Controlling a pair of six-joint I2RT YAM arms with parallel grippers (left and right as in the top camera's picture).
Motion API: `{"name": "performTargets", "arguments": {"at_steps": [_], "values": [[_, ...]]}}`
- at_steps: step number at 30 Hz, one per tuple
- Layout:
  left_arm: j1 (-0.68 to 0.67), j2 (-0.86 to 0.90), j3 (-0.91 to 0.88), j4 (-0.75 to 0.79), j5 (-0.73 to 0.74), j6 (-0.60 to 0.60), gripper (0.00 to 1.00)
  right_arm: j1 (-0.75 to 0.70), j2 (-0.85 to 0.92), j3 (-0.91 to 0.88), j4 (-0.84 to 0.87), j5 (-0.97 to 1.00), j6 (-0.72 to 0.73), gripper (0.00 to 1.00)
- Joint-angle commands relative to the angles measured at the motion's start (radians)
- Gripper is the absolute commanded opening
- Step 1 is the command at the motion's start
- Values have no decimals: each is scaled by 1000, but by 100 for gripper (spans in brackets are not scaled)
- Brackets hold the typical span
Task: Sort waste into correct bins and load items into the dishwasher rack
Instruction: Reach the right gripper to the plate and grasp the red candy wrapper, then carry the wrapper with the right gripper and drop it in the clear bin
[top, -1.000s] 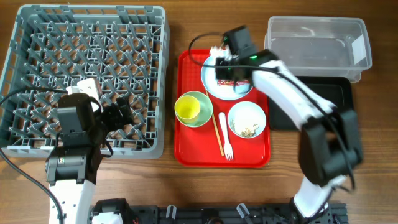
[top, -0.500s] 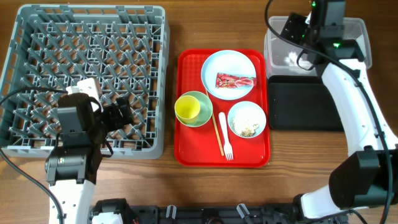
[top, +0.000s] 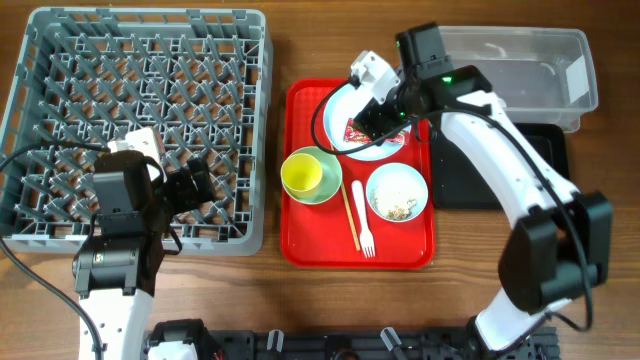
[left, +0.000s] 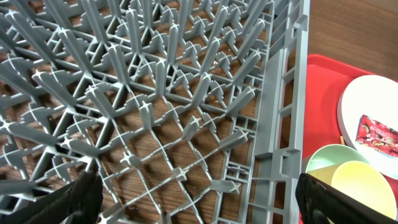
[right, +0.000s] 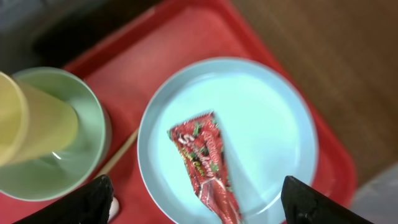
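Overhead scene of a wooden bench (top: 290, 40) with two robot arms.

Right claw (top: 378, 115) spread wide apart, gripping nothing, poised low over a round pale-blue plate (right: 261, 124). Directly beneath it, between the two fingertips in the wrist view: a small red printed snack wrapper (right: 204, 165), lying flat and slightly diagonal on the plate.

To the left of this claw and nearer the robot's base: a pale-green bowl (right: 81, 102) with a small yellow cup (right: 31, 124) sitting inside it. Nearer the base again: a thin wooden chopstick (top: 351, 215) and a white plastic fork (top: 362, 215) side by side, then a pale-blue bowl (top: 397, 192) holding whitish-beige crumbs (top: 400, 210). All of these on a flat red serving tray (top: 310, 235).

To the right of this claw: a clear deep plastic tub (top: 520, 65), and just beside it on the base side a shallow black tray (top: 500, 170).

Left claw (top: 190, 185) also spread fully apart and empty, hanging above the near right part of a large grey dishwasher rack (top: 60, 60), bare pegs directly below it. Off to its right, past the rack wall: the red tray's edge.
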Motion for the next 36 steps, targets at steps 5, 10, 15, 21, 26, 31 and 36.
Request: {"name": "performTargets", "arguments": {"at_steps": [5,10,15,21,26,31,36], "values": [[5,1,19,0,16,2,100,0,199,1,-6,88,-13,86],[5,1,19,0,16,2,100,0,259,1,-5,89,7,81],[5,1,19,-1,16,2,100,0,261,-2,20,165,90,61],[5,1,19,-13,16,2,100,0,261,-2,16,180,138,53],[5,1,19,-15,16,2,100,0,261,-2,-30,179,137,50],[5,1,19,-15,15,2,100,0,261,-2,-31,179,138,24],[5,1,19,-15,15,2,100,-1,248,12,-37,187,204,4]]}}
